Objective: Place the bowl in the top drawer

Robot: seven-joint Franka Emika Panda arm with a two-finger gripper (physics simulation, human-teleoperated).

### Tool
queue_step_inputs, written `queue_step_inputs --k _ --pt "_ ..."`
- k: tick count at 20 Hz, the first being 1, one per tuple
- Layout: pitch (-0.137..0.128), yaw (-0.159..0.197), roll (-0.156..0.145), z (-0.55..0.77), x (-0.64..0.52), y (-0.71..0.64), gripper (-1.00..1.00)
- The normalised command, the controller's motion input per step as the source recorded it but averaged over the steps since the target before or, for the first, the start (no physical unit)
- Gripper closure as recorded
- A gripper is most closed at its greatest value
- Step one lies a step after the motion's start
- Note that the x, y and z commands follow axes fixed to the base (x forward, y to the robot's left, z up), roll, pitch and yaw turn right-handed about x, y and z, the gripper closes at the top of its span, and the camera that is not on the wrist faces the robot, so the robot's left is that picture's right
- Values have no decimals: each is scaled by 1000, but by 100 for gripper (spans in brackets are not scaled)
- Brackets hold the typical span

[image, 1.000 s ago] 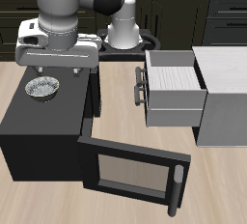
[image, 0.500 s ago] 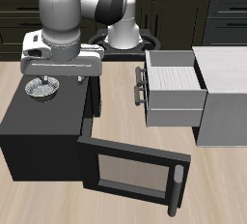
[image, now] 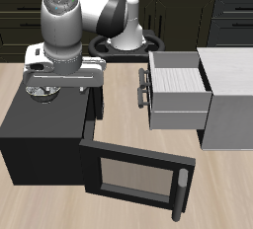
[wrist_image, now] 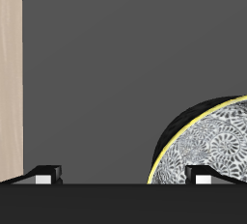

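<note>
The bowl (image: 41, 96) is a small silver dish with a speckled inside, resting on top of the black box (image: 40, 134). The back part of it is covered by my hand in the exterior view. In the wrist view the bowl (wrist_image: 210, 143) shows its patterned inside and rim close below. My gripper (image: 57, 88) hangs just above it and is open. In the wrist view, the gripper (wrist_image: 123, 176) has one fingertip over the bowl's inside and the other over the box's dark top. The top drawer (image: 176, 76) is pulled out, with its white ridged inside bare and a dark bar handle (image: 141, 88).
The black box's windowed door (image: 133, 175) hangs open toward the table's front edge. The drawer's light grey cabinet (image: 229, 95) stands beside it. The arm's base (image: 126, 34) sits at the back between the two.
The arm has lowered and shifted over the bowl, so the hand now covers the back part of it. Bowl, drawer and door have not moved.
</note>
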Motion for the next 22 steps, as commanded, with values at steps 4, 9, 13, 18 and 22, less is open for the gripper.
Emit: queue_step_inputs --k 4,9,13,18,22 --pt "2 27 -33 -186 -46 -96 100" --pt "7 -3 -8 17 -101 -93 100" --pt "-8 1 -7 87 -72 -11 100" --pt "-21 14 -8 133 -67 48 100" --pt "-63 19 20 318 -167 208 100"
